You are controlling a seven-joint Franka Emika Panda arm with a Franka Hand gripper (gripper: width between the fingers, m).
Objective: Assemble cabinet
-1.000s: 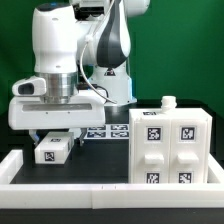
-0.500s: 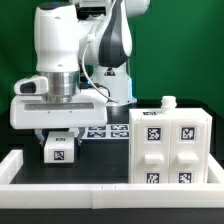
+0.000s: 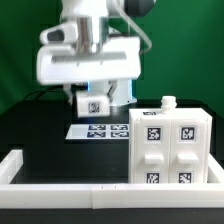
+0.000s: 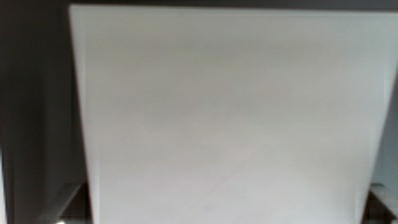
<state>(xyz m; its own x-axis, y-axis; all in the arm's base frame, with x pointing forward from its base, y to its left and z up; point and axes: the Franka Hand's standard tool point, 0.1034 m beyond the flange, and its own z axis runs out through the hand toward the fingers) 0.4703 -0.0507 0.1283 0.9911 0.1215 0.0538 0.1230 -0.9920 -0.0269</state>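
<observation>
The cabinet (image 3: 166, 146) is a large white boxy shell with square black-and-white tags, standing at the exterior view's right with a small white knob on top. My gripper (image 3: 92, 101) is shut on a small white tagged block (image 3: 93, 104) and holds it in the air, above the marker board and left of the cabinet. In the wrist view the block's plain white face (image 4: 222, 110) fills nearly the whole picture, and the fingers show at its sides, in the bottom corners.
The marker board (image 3: 100, 130) lies flat on the black table under the held block. Long white border rails run along the front (image 3: 90, 190) and the left (image 3: 10, 165). A green backdrop stands behind.
The arm has risen and moved toward the exterior view's right, lifting the small tagged block off the table at the left to above the marker board.
</observation>
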